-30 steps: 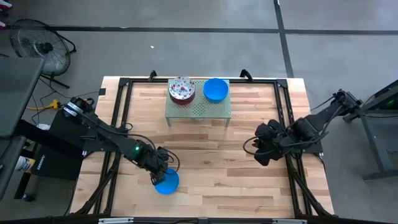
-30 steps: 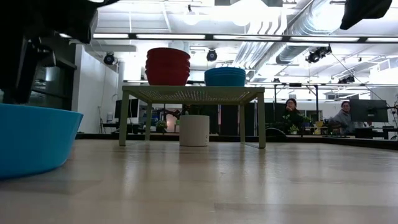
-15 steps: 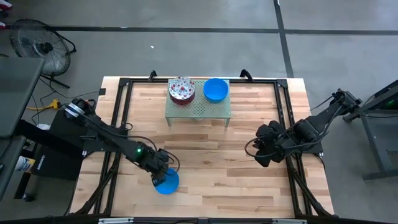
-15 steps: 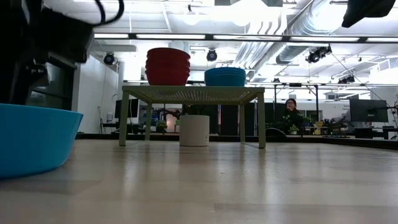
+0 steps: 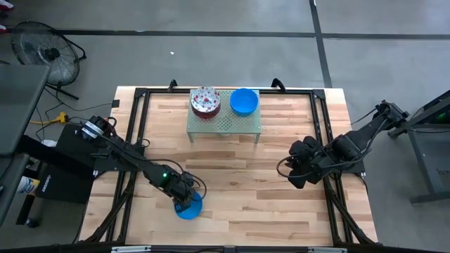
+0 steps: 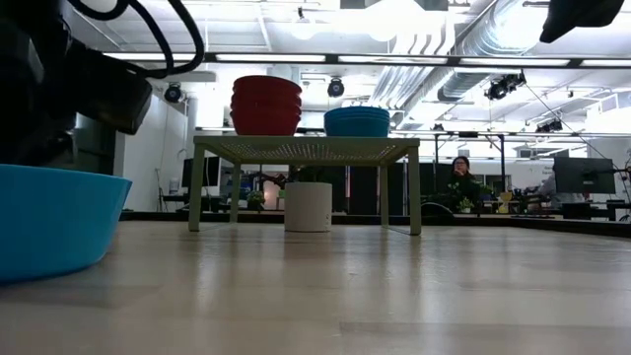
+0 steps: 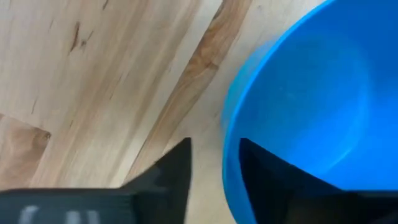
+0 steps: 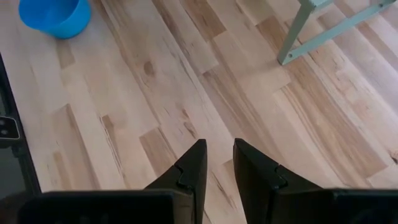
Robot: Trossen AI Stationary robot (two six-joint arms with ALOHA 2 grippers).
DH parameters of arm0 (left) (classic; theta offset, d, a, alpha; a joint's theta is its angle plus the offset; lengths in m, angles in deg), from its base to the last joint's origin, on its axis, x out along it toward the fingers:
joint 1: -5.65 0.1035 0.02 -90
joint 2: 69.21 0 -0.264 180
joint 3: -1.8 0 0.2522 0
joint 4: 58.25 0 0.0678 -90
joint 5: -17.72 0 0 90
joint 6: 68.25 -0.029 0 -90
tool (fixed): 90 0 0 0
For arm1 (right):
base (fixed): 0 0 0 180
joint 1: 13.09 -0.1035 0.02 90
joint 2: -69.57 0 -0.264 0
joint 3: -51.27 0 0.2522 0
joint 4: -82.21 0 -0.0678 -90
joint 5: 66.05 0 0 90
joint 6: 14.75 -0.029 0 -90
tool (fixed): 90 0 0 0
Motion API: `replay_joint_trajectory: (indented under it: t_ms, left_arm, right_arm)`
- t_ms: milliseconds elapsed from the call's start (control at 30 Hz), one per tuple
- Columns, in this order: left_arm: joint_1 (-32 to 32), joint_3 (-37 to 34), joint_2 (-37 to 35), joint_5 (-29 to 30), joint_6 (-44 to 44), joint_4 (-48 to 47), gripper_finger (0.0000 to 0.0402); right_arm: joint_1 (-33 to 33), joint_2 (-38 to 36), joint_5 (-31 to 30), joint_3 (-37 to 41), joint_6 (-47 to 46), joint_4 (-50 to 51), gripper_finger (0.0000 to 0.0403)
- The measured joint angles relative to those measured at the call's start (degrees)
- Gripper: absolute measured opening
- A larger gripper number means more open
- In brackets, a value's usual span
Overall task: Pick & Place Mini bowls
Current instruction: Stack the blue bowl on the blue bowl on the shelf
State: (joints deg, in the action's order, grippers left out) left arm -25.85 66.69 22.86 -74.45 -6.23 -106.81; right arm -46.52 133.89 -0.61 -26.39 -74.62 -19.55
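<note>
A solid bright blue mini bowl point(image 5: 188, 207), round and mouth-up, sits on the table point(image 5: 239, 211) near its front edge, its rim straddled by the slightly spread left gripper point(image 7: 214, 171).

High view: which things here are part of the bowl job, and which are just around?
Job: blue bowl under the left end effector; blue stack and speckled stack on the green rack.
Around: floor fan; right end effector, idle.
</note>
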Motion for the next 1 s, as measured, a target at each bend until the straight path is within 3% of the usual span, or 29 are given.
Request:
replay_joint_trajectory:
  t_ms: [200,467,700,867,1000]
  left_arm:
    - [0.0,0.01,0.0,0.2,0.02,-0.12,0.0013]
    - [0.0,0.75,0.0,2.51,-0.09,2.0,0.0003]
    - [0.0,6.33,0.0,3.18,-4.84,2.18,0.0002]
    - [0.02,11.39,0.0,8.53,-8.56,2.11,0.0001]
    - [0.02,16.22,0.0,16.67,-14.7,2.04,0.0001]
  right_arm:
    - [-0.09,0.0,0.15,0.0,-0.16,-0.06,0.0067]
    - [-0.11,0.02,1.29,0.0,-0.25,-0.11,0.0067]
    - [-0.11,0.02,3.24,0.0,-0.18,-0.11,0.0067]
    - [-0.11,0.02,3.33,0.0,-0.16,-0.11,0.0067]
    - [-0.11,0.02,3.45,0.0,0.3,-0.22,0.0067]
